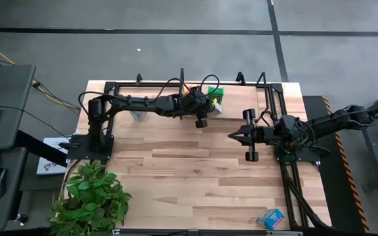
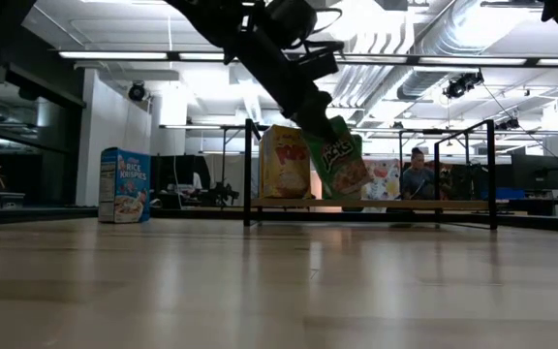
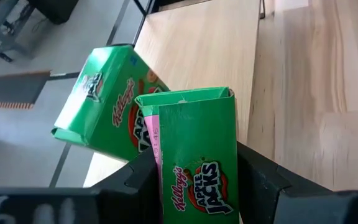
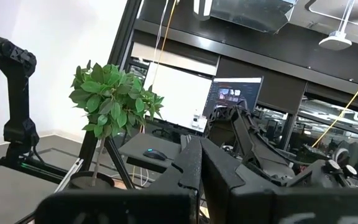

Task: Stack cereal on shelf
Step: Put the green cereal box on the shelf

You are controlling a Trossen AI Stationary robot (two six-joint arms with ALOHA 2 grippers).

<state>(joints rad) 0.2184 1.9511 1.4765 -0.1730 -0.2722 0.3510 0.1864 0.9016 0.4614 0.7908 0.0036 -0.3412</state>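
Over the striped wooden bench (image 1: 189, 170), the left gripper (image 3: 194, 180) holds its jaws clamped on a tilted green Apple Jacks box (image 3: 197, 162) above the shelf (image 2: 376, 205), while the right gripper (image 1: 231, 136) waits mid-bench, jaws together.

Glossy printed cardboard cereal box (image 3: 197, 155), matt black plastic left hand (image 3: 197, 186), smooth pale wooden table (image 1: 195, 170).

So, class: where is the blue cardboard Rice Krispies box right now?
In the low view the blue cardboard Rice Krispies box stands upright on the tabletop at the picture's left, apart from the black-framed shelf holding the yellow box.
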